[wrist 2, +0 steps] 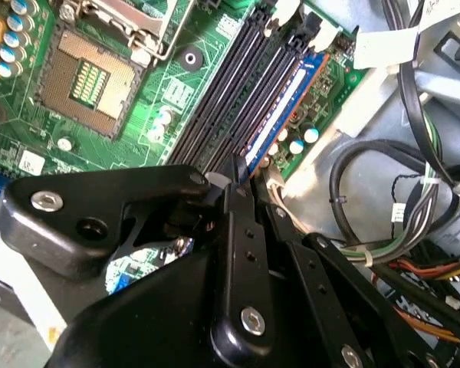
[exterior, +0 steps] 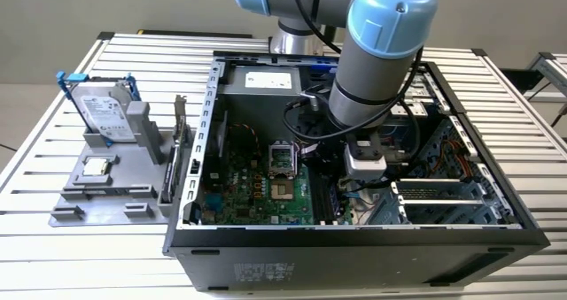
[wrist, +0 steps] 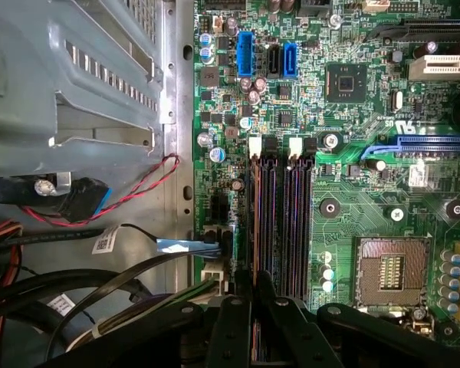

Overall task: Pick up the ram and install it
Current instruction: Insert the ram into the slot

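Right now I have the arm reaching down into the open case (exterior: 354, 260), with the gripper (exterior: 365, 180) low over the board (exterior: 257, 187), on the exterior view's right of the CPU socket (exterior: 280, 160).

In both wrist views the ram (wrist 2: 287, 107) (wrist: 254, 222) stands on edge in the outermost of the four slots, the one nearest the case's metal wall and the cable bundle (wrist 2: 368, 222). I see it as a thin blue-edged strip running the slot's length. The three slots (wrist: 299, 222) beside it look dark and bare, and the white latches at the far ends of the slots are in sight.

The gripper (wrist 2: 241, 172) (wrist: 254, 287) sits at about the middle of that stick. Its black fingers (wrist: 234, 318) are drawn close together, one on each side of the ram's top edge, and as far as I can make out they are clamped on it. I cannot tell whether the stick is pressed fully home.

The socket (wrist: 389, 272) lies open next to the slots.

Outside the case, on the exterior view's left, the grey tray (exterior: 97, 200) rests on the slatted table (exterior: 53, 260). It carries the drive (exterior: 105, 114) upright in its blue frame and the small CPU (exterior: 97, 167) lying flat.
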Motion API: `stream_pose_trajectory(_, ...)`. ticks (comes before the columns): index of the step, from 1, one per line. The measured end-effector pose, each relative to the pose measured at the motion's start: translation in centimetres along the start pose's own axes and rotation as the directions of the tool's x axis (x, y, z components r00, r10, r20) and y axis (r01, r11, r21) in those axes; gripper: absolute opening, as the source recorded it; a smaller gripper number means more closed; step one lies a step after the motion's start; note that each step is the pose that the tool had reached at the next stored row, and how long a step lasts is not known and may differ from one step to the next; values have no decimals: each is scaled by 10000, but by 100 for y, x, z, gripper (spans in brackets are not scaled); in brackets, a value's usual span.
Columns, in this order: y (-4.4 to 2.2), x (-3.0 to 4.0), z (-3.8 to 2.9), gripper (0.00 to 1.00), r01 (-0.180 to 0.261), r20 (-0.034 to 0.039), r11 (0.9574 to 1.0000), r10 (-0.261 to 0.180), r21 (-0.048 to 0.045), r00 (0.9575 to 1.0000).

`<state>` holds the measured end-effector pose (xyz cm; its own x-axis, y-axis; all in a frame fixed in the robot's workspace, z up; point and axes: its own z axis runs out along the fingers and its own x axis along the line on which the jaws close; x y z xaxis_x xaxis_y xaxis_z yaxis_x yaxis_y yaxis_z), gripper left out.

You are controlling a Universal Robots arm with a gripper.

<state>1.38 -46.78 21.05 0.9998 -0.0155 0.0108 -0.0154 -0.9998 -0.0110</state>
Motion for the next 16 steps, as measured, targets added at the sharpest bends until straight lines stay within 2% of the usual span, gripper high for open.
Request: stream_pose_trajectory(16,0,0,2,0,0,-1,10000,0,1,10000)
